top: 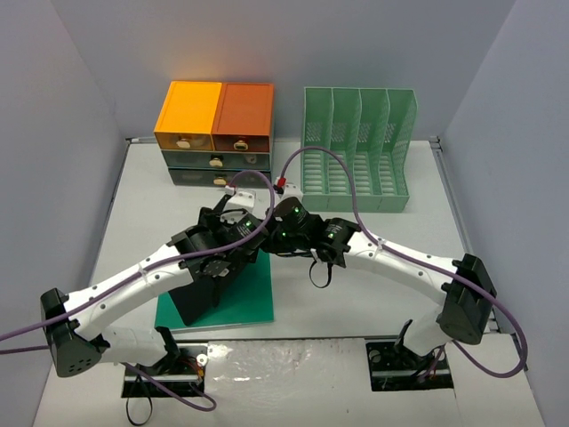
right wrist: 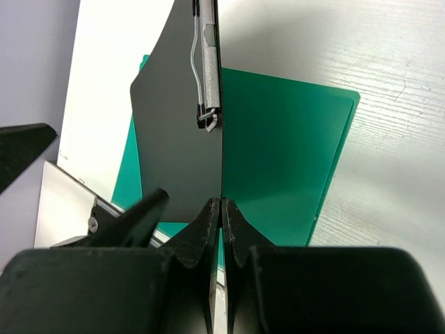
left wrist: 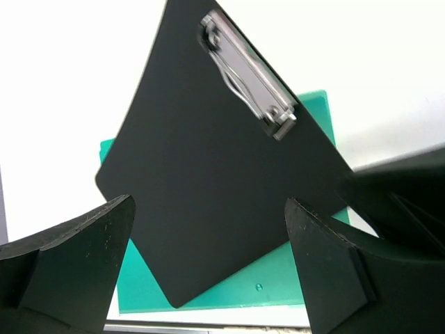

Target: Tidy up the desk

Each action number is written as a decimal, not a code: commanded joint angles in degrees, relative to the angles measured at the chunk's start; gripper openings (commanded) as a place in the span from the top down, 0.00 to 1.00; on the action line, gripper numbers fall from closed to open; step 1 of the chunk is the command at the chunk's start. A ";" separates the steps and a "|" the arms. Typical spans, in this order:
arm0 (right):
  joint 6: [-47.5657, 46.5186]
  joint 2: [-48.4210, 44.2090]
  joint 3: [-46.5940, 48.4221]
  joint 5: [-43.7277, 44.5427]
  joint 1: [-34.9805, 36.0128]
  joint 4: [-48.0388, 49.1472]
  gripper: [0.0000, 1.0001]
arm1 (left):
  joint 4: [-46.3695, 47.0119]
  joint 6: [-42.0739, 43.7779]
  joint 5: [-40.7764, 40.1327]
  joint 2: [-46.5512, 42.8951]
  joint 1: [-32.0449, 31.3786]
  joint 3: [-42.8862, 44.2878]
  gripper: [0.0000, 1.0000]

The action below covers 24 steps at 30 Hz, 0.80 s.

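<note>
The right hand [right wrist: 220,205] pinches the thin black clipboard [right wrist: 177,139] by its edge, upright over the flat green board [right wrist: 278,153] on the white table [top: 373,302]. The left hand [left wrist: 208,205] stands wide open facing it and, I think, should grip squarely before any release.

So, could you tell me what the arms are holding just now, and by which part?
The right gripper is shut on the flat black clipboard at its thin edge, beside its metal clip. The open left gripper holds nothing.

Upright clipboard [top: 197,302] over mat [top: 247,298] at desk [top: 356,285] front, drawer unit [top: 213,133] back left, file rack [top: 356,151] back right
</note>
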 commanded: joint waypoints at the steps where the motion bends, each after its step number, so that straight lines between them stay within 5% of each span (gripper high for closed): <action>1: -0.81 -4.94 2.07 1.59 -0.05 0.98 1.00 | -0.44 -1.25 -6.90 0.99 1.37 6.67 0.13; 12: -0.92 -7.18 0.63 4.60 2.22 -0.89 1.00 | -6.38 -5.52 3.75 12.15 11.51 22.98 0.13; 24: -1.48 -7.87 -0.13 9.77 4.72 -2.10 1.00 | -20.61 -9.48 12.52 31.12 13.71 46.68 0.19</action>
